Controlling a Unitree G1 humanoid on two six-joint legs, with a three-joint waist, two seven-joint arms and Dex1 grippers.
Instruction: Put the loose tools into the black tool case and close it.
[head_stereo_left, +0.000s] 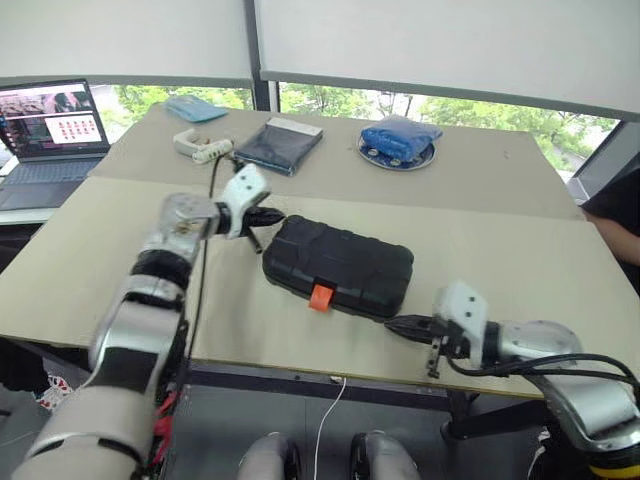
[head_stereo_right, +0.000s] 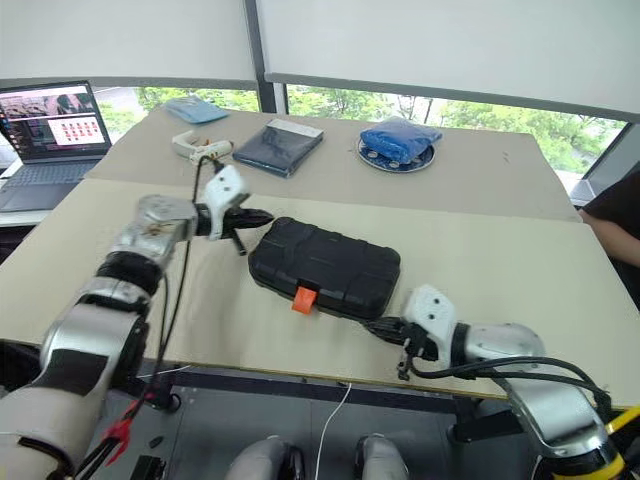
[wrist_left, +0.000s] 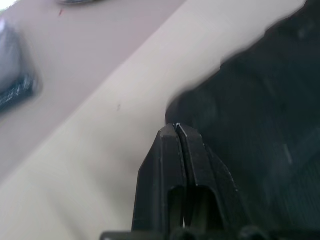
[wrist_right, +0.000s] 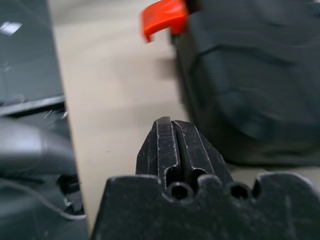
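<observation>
We see the black tool case (head_stereo_left: 338, 266) closed; left gripper (head_stereo_left: 270, 216) and right gripper (head_stereo_left: 393, 325) pinched tight, empty, flanking it.

A wide beige worktop (head_stereo_left: 480, 240) carries a flat dark blue pouch (head_stereo_left: 279, 145) near its far edge. Just beside it lies a white glue gun (head_stereo_left: 200, 146), and farther along sits a round plate holding crumpled blue cloth (head_stereo_left: 398, 141). A pale blue packet (head_stereo_left: 195, 108) lies at the far corner. An open laptop (head_stereo_left: 48, 135) stands on a side desk.
</observation>
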